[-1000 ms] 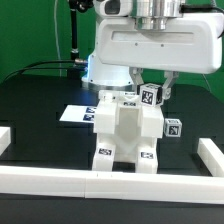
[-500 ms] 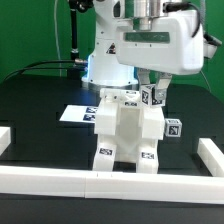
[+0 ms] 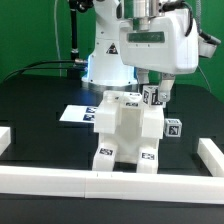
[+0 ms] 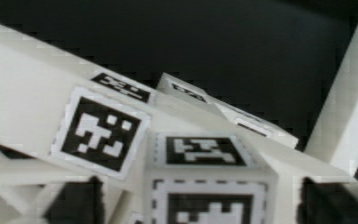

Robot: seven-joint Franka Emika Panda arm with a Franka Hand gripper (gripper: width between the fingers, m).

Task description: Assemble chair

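The partly built white chair [image 3: 125, 135] stands upright in the middle of the black table, with marker tags on its faces. A white tagged post [image 3: 151, 96] rises at its top, on the exterior view's right. My gripper [image 3: 152, 88] hangs straight over that post with a finger on each side. In the wrist view the post [image 4: 202, 190] sits between the dark fingers [image 4: 78, 200], with a thin gap showing on both sides. My gripper [image 4: 202, 208] is open around the post. The chair's slanted panels [image 4: 105, 125] fill that view.
A small white tagged block [image 3: 174, 128] lies on the table at the chair's right in the exterior view. The marker board [image 3: 70, 114] lies flat behind the chair on the left. White rails run along the front [image 3: 110, 182], the left [image 3: 4, 140] and the right [image 3: 212, 152].
My hand has turned about its vertical axis above the post over the last second. The post's tag has turned with it and the chair has not moved.
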